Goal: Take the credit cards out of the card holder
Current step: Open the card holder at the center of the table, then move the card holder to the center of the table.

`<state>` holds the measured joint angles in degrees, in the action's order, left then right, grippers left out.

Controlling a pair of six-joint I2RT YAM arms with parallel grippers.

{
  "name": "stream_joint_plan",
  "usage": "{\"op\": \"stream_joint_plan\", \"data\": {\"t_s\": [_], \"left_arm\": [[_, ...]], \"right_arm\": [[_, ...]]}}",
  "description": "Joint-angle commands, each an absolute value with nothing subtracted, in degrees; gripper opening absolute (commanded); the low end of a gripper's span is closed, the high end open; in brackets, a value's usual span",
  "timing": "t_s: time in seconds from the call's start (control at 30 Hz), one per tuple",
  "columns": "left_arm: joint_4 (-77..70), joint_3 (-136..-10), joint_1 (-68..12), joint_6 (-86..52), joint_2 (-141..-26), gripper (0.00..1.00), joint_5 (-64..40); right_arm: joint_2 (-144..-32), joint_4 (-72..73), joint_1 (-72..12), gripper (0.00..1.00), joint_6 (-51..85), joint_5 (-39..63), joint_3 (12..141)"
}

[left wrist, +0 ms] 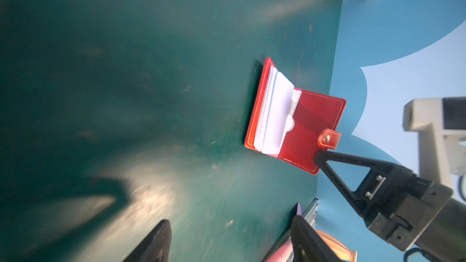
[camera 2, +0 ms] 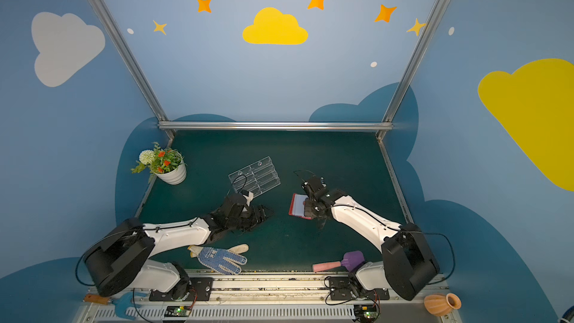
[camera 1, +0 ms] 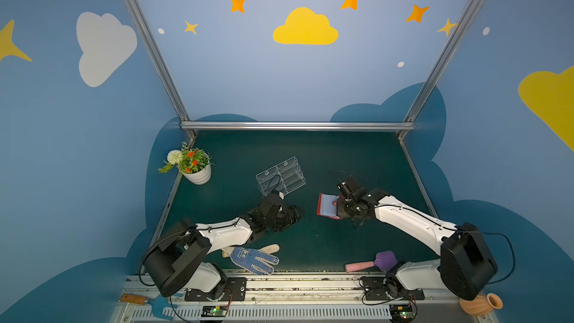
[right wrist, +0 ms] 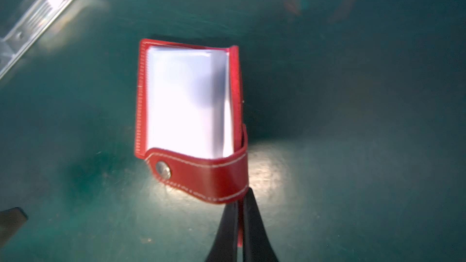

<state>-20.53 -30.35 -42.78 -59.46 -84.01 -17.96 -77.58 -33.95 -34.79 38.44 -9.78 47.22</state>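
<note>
In a top view the red card holder (camera 1: pixel 326 205) lies on the tabletop (camera 1: pixel 341 156) beneath the right tool (camera 1: pixel 339 211). Left wrist view: the left tool (left wrist: pixel 230 221), released, faces it, likely to draw cards. Right wrist view: the right tool is clenched on its cover edge, propping it open.

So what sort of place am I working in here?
Probably a staged robot test booth, not a real room: an aluminium frame around a green tabletop, walls printed with cartoon clouds, and props like the potted plant.
</note>
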Motion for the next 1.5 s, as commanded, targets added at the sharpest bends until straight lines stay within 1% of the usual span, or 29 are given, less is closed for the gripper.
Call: {"op": "stream_joint_plan", "data": {"t_s": [0.0, 0.17, 0.33, 0.7, 0.83, 0.9, 1.0, 1.27, 1.4, 1.47], "left_arm": [[-27.1, -32.6, -43.2, -62.1, -88.5, 0.73, -19.9], [-29.2, -36.5, -43.0, -62.4, -95.6, 0.71, -21.2], [-30.1, -41.8, -41.3, -62.0, -102.1, 0.70, -24.4], [-34.0, -50.4, -40.4, -61.6, -113.3, 0.56, -32.3], [-34.0, -51.8, -40.1, -61.1, -115.1, 0.47, -33.3], [-34.3, -51.8, -40.0, -61.0, -115.5, 0.44, -33.4], [-35.9, -51.8, -39.8, -61.2, -116.4, 0.40, -34.2], [-38.3, -51.8, -40.1, -61.5, -118.7, 0.38, -36.4], [-38.3, -51.5, -40.1, -61.5, -118.6, 0.29, -36.2], [-38.5, -51.5, -40.1, -61.4, -118.6, 0.26, -36.4]], "right_arm": [[-76.3, -33.0, -30.7, 0.00, 38.8, -4.6, 44.1], [-77.5, -32.0, -25.9, 0.00, 36.9, -2.3, 42.2], [-80.9, -30.7, -23.8, 0.00, 34.6, -1.6, 42.3], [-84.7, -27.5, -22.9, 0.00, 32.7, -0.2, 42.3], [-85.2, -27.2, -22.7, 0.00, 32.5, 0.3, 42.4], [-85.5, -27.0, -22.6, 0.00, 32.4, 0.5, 42.5], [-86.3, -26.7, -22.6, 0.00, 32.0, 1.1, 42.9], [-87.0, -26.2, -22.6, 0.00, 31.5, 2.6, 43.0], [-87.5, -25.8, -22.7, 0.00, 31.4, 3.2, 43.1], [-87.5, -25.7, -22.8, 0.00, 31.3, 3.3, 43.0]]}}
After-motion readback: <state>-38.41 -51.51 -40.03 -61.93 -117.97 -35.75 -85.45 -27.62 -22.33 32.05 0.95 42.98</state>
